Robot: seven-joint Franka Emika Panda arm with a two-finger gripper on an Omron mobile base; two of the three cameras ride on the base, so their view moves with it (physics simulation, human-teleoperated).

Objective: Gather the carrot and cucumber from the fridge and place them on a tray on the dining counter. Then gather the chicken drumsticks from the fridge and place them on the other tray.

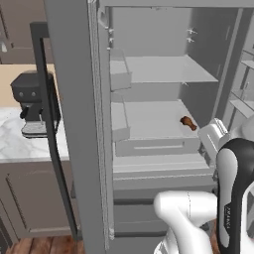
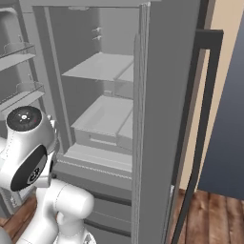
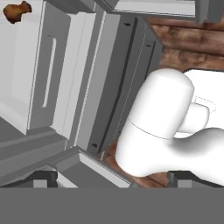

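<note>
Left base view shows one chicken drumstick (image 1: 188, 122) lying on the lower fridge shelf (image 1: 154, 119), near its right edge, above the drawer (image 1: 156, 146). The gripper (image 3: 111, 179) points down past the drawer front, well apart from the meat, jaws spread wide and holding nothing. Reaching in could clip the shelf lip or open fridge door (image 1: 77, 124); a nudge might roll the drumstick off.

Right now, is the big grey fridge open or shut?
Open. The tall grey fridge door is swung aside, showing pale shelves and a small brown chicken drumstick inside.
</note>
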